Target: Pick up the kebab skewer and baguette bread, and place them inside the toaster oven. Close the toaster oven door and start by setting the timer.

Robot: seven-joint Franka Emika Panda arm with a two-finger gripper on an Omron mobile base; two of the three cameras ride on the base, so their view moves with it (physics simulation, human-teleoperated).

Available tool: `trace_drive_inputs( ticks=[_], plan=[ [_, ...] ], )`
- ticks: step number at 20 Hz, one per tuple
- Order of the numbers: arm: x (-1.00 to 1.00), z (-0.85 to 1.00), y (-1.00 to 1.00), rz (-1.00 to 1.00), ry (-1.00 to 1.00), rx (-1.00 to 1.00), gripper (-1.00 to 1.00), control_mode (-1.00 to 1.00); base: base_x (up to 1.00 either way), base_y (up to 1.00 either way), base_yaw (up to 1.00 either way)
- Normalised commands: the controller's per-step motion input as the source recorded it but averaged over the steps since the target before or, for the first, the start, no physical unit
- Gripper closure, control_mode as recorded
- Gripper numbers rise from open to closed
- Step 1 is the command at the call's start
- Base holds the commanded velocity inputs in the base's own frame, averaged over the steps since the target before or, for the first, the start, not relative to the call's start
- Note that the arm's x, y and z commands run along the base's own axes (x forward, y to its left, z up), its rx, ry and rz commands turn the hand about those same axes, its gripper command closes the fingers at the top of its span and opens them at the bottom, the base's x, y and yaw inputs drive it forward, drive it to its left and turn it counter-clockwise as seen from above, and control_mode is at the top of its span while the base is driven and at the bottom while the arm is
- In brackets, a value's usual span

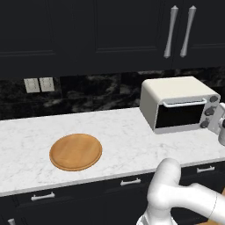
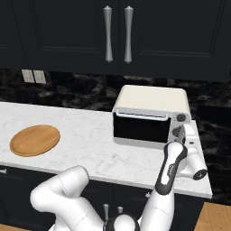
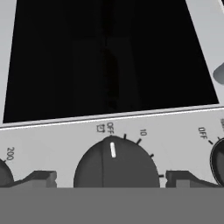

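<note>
Progress looks late: the boxy cream-white toaster oven [image 1: 180,103] at right of the left base view has its dark glass door [image 2: 141,127] shut. Spread, empty gripper [image 3: 109,177] flanks the dark timer knob [image 3: 114,164] (pointer at OFF); skewer and bread not visible, presumably inside.
</note>
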Motion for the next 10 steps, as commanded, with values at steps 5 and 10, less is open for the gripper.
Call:
trace_drive_inputs(
  ticks=[5,10],
  plan=[
    [0.01,-0.01,-0.04,0.0,0.0,-0.01,-1.0,-1.0,0.0,0.0,0.0],
    [-0.03,0.0,0.01,-0.03,-0.02,-0.04,-1.0,-1.0,0.0,0.0,0.0]
  ],
)
